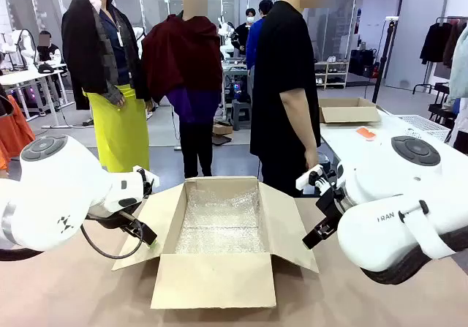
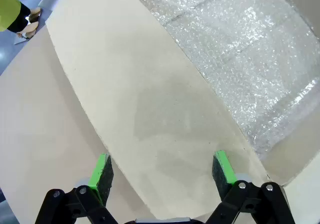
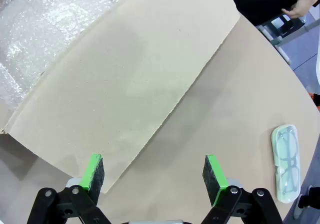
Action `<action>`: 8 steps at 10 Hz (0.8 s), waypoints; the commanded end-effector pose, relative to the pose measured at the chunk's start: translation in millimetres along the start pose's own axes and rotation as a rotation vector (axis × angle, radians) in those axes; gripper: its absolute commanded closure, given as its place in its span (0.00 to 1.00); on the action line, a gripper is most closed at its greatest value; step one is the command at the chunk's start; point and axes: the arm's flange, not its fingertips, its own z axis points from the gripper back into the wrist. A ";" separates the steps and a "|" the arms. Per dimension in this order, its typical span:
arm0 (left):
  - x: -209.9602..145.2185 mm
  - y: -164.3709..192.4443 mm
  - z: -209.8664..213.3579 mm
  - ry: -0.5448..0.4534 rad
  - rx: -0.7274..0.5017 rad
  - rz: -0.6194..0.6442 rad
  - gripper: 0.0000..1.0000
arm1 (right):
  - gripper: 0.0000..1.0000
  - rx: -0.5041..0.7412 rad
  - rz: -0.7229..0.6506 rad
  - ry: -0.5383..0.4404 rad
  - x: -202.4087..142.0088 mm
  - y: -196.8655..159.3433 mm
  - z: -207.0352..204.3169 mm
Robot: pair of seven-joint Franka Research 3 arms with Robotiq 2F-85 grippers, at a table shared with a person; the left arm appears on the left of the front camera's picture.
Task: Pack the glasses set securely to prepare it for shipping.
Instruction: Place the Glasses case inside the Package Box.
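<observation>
Low in the right corner of the right wrist view, a mint-green-framed glasses pack (image 3: 286, 164) lies flat on the brown table (image 3: 235, 108). It is a pale oblong in clear wrap, the frames showing through, well apart from the cardboard box (image 1: 216, 279). The box stands open mid-frame in the front view, lined with bubble wrap (image 1: 219, 221). The right gripper (image 3: 153, 171) hangs spread wide over the box's flap edge; the left gripper (image 2: 163, 168) is likewise spread, empty, above the opposite flap.

On the table (image 1: 66, 294): 1 cardboard box (image 1: 216, 287), 1 bubble wrap sheet (image 1: 219, 224) and 1 mint-green glasses pack (image 3: 286, 163).
</observation>
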 end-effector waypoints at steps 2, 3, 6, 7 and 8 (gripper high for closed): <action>0.0 -0.2 0.0 0.000 0.000 0.000 0.00 | 0.00 0.000 0.000 0.000 0.0 0.0 0.0; 0.0 -0.2 0.0 0.000 0.000 0.000 0.00 | 0.00 0.000 0.000 0.000 0.0 0.0 0.0; 0.0 -0.2 0.0 0.000 0.000 0.000 0.00 | 0.00 0.000 0.000 0.000 0.0 0.0 0.0; 0.0 -0.2 0.0 0.000 0.000 0.000 0.00 | 0.00 0.000 0.000 0.000 0.0 0.0 0.0; 0.0 -0.2 0.0 0.000 0.000 0.000 0.00 | 0.00 0.000 0.000 0.000 0.0 0.0 0.0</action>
